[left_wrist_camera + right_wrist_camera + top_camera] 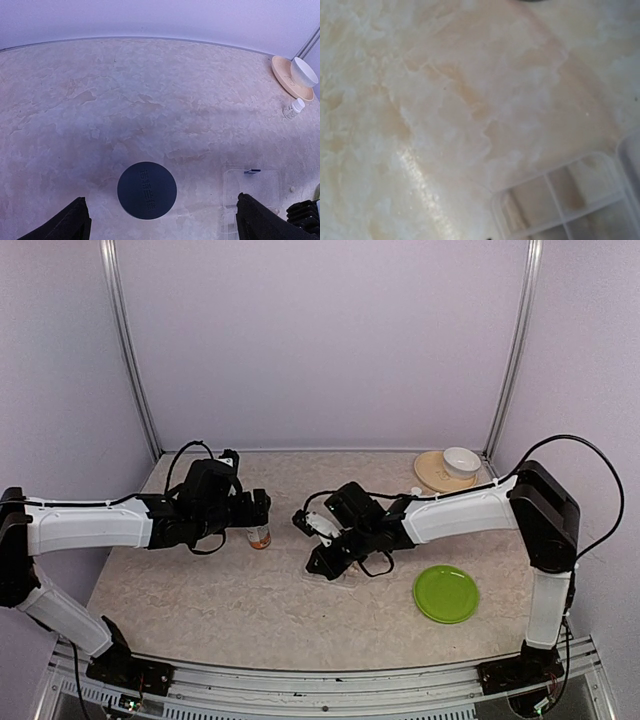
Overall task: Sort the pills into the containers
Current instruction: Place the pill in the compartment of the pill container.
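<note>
marbled tabletop (200,590) bears the pill organiser (252,187), long axis unclear.

The left hand (161,197) is hanging wide open over the tabletop (125,100), its fingers (65,222) flanking a round grey cap (147,190). Just to the right, the clear pill organiser (252,192) is lying flat. Far right, a white bowl (304,71) is sitting on a tan plate (282,70), with a small white-capped bottle (294,108) standing near it.

Clear, glossy plastic organiser (555,197) on a smooth, marbled tabletop (445,100).
</note>
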`<state>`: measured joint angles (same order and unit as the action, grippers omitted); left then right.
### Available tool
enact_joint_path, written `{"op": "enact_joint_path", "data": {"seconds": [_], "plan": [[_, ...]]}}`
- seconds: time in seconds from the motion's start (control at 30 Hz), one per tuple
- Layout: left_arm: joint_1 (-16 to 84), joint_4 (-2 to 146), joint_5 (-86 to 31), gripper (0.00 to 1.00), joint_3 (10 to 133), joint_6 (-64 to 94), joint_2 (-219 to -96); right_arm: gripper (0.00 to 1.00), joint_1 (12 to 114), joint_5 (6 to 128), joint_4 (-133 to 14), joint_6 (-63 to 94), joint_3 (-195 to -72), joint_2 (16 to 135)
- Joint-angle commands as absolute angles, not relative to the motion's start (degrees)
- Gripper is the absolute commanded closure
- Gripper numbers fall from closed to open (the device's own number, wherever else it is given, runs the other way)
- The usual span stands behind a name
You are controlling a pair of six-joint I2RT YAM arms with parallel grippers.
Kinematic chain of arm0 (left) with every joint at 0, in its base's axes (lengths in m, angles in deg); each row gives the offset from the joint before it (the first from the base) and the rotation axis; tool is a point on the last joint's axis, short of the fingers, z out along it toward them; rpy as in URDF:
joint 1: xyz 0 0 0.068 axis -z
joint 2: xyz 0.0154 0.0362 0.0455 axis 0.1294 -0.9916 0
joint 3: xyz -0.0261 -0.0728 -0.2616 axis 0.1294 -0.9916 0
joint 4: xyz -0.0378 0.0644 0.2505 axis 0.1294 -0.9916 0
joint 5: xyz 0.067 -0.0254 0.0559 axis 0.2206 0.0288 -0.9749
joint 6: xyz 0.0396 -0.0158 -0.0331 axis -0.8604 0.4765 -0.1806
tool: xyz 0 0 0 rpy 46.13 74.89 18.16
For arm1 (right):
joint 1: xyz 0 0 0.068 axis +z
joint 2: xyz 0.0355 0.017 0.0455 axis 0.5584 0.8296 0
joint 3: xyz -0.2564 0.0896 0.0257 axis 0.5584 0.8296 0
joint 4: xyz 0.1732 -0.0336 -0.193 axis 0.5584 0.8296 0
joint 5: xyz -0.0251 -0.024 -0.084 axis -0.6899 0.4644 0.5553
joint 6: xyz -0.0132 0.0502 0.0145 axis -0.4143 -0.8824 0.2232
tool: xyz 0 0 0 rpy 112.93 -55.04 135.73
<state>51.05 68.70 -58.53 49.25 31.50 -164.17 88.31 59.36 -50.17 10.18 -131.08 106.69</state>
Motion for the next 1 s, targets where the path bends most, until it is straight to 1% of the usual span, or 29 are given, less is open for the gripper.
{"op": "enact_joint_path", "data": {"seconds": [0.0,0.3,0.5,0.97], "plan": [[51.46,69.52,-58.88,0.01,48.32,31.84,-163.21,0.93,88.71,61.37,-49.78,10.05,-132.63,107.06],[51.51,69.68,-58.61,0.01,48.27,32.01,-163.55,0.92,88.73,62.31,-48.77,10.99,-135.3,109.8],[51.47,69.85,-58.49,0.01,48.12,32.08,-163.66,0.9,88.7,67.11,-48.55,10.92,-136.57,110.45],[51.38,69.76,-58.57,0.01,48.04,31.9,-163.35,0.89,88.55,69.56,-46.25,12.19,-139.78,113.11]]}}
